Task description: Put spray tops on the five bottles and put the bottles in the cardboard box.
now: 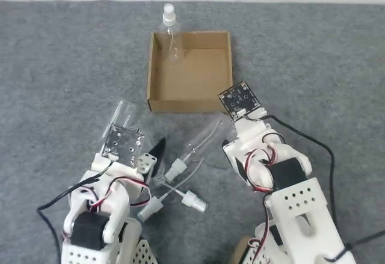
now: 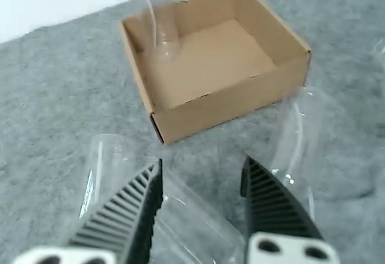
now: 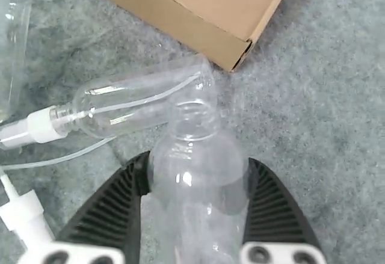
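Desk: grey and carpet-like, carrying everything.
Cardboard box: open, beyond both arms. One capped bottle stands in its far corner.
Right jaws: closed on an open-necked bottle, pressing its body just below the shoulder, near the box's corner.
Left jaws: partly open and holding nothing, over a clear bottle lying on the desk.
Lying bottle: top fitted, just beyond the held one.
Loose spray top: between the arms, dip tube trailing.
Handling: I'd judge the bottles light, thin, slick and easily dented. Grip the body gently and leave the neck free.
Views: the right wrist view shows the bare neck, which the high view hides under the arm. The high view shows the boxed bottle's top.
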Tool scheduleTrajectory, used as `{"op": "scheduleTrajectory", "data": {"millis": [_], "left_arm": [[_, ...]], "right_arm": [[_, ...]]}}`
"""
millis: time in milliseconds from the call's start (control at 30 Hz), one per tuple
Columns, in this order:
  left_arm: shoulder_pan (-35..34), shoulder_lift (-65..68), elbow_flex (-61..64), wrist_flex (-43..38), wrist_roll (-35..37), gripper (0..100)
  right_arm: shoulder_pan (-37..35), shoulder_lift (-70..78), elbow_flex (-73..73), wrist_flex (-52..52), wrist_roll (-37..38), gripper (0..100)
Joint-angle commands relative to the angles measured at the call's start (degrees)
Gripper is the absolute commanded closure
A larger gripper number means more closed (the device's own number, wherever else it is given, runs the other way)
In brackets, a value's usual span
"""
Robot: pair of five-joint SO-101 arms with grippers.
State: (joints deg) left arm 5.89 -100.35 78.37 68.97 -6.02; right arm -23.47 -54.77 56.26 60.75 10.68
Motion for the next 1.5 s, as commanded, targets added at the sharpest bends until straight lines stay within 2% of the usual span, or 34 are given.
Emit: {"op": "scheduleTrajectory", "data": {"millis": [0,267,433,667,1033,1200,1467], "left_arm": [[1.5,6.8,-3.9,0.0,-2.4,77],[6.8,27.0,-9.5,-0.7,-2.7,72],[6.7,32.2,-9.7,-0.8,-5.9,71],[6.8,37.6,-9.8,-1.5,-5.9,71],[6.3,57.8,-14.4,-6.9,-5.9,71],[6.2,61.8,-14.6,-10.0,-5.7,72],[6.7,62.4,-14.5,-9.9,-6.0,72]], "right_arm": [[3.1,-2.0,-0.4,-1.5,-0.7,90.9],[4.2,-2.0,-0.4,-2.3,-2.1,90.9],[4.2,-2.0,-0.4,-2.3,-2.0,90.9],[4.2,-2.0,-0.4,-2.2,-1.8,90.9],[4.2,-2.0,-0.4,-2.2,-1.8,90.9],[4.2,-2.0,-0.4,-2.2,-1.8,90.9],[4.2,-2.0,-0.4,-2.2,-1.8,90.9]]}}
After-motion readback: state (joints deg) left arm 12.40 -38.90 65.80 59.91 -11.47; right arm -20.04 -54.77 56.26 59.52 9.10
